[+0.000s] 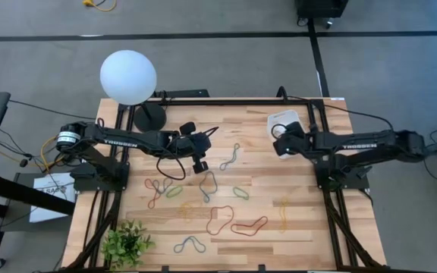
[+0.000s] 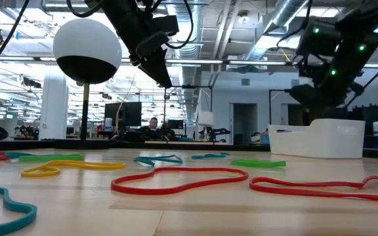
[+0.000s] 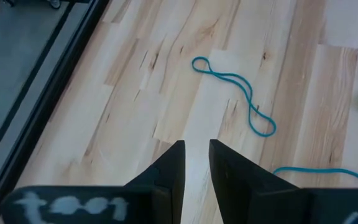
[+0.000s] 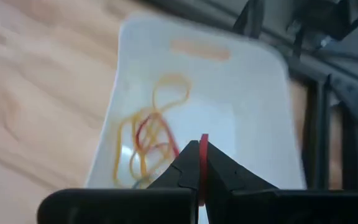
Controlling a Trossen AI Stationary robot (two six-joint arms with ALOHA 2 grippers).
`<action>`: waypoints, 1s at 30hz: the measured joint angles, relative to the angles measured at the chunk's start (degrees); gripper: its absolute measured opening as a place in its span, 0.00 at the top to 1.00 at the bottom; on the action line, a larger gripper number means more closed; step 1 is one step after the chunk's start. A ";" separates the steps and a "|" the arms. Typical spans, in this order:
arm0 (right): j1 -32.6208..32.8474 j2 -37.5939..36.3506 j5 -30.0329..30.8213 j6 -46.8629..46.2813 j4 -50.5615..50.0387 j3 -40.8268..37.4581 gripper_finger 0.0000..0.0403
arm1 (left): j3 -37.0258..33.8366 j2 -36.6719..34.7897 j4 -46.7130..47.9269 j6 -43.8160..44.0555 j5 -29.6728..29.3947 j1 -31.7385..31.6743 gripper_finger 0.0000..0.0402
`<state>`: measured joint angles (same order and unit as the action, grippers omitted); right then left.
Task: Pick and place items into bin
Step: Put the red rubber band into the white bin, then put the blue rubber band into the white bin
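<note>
The right hand (image 4: 202,163) pinches a red band (image 4: 204,149) above the bin (image 4: 253,93); spread only over its middle. The left hand (image 3: 196,163), fingers slightly parted and empty, hovers over the worktop (image 3: 166,74).

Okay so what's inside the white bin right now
The white bin holds a loose tangle of yellow and red rubber bands. The right hand, shut on a red band, hangs above it and covers the near part of the floor, so anything there can't be seen.
</note>
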<state>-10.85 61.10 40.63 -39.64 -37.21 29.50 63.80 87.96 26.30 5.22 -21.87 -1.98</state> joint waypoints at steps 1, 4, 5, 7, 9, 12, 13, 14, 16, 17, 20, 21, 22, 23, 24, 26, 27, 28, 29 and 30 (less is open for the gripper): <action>-0.23 0.89 -1.09 0.00 0.06 -0.04 1.00 | 0.01 0.00 0.00 -0.01 0.01 0.00 0.84; -0.61 3.86 -3.77 -0.02 0.21 -0.13 1.00 | 0.01 0.00 -0.01 -0.01 0.02 0.00 0.84; -0.55 4.99 -4.44 -0.02 0.42 -0.13 1.00 | -0.01 0.00 0.00 -0.01 0.02 0.00 0.84; -0.55 7.41 -5.28 0.00 0.99 -0.13 1.00 | 0.00 0.00 -0.02 -0.01 0.02 0.00 0.84; -0.55 9.82 -5.50 -0.53 2.02 -0.13 1.00 | 0.00 0.00 -0.02 -0.01 0.04 0.00 0.84; -0.67 12.89 -5.51 -3.65 3.18 -0.04 1.00 | 0.01 0.00 -0.02 -0.02 0.06 0.00 0.84; -0.79 13.46 -5.64 -4.24 3.50 0.03 0.99 | 0.00 0.02 -0.02 -0.03 0.04 0.00 0.84; -0.94 14.08 -6.25 -4.69 3.85 -0.02 0.98 | 0.00 0.02 -0.02 -0.03 0.05 0.00 0.84; -0.97 14.98 -6.72 -4.94 2.93 -0.33 0.94 | -0.01 0.02 -0.02 -0.04 0.07 0.00 0.84; -0.97 15.08 -6.65 -4.94 3.38 -0.26 0.92 | 0.00 0.02 -0.02 -0.05 0.07 0.00 0.84; -1.39 15.09 -6.76 -4.92 2.83 -0.18 0.84 | 0.00 0.02 -0.08 -0.05 0.09 0.00 0.84; -1.61 15.12 -6.70 -4.92 2.91 -0.18 0.82 | 0.01 0.02 -0.09 -0.05 0.12 0.00 0.84; -1.72 15.06 -6.51 -4.92 2.89 -0.18 0.80 | 0.00 0.04 -0.07 -0.06 0.13 0.00 0.84; -2.08 15.08 -6.41 -4.47 2.95 -0.18 0.77 | 0.01 0.04 -0.09 -0.06 0.12 0.00 0.84; -2.40 14.99 -6.45 -3.75 2.97 -0.18 0.75 | 0.01 0.04 -0.09 -0.06 0.11 0.00 0.84; -2.86 14.84 -6.32 -2.65 3.48 -0.16 0.72 | 0.00 0.04 -0.08 -0.07 0.11 0.00 0.84; -3.13 14.84 -6.34 -2.31 3.32 -0.03 0.70 | 0.00 0.04 -0.09 -0.07 0.11 0.00 0.84; -3.30 14.67 -6.33 -1.95 2.79 0.24 0.69 | -0.01 0.04 -0.09 -0.07 0.11 0.00 0.84; -3.48 14.41 -6.33 -1.90 2.38 0.66 0.68 | 0.01 0.07 -0.09 -0.07 0.11 0.00 0.84; -3.57 14.07 -6.32 -1.90 2.10 1.30 0.67 | 0.00 0.07 -0.14 -0.07 0.11 0.00 0.84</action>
<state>-14.41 75.17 34.30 -41.54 -35.11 30.80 63.80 88.03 26.17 5.15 -21.76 -1.98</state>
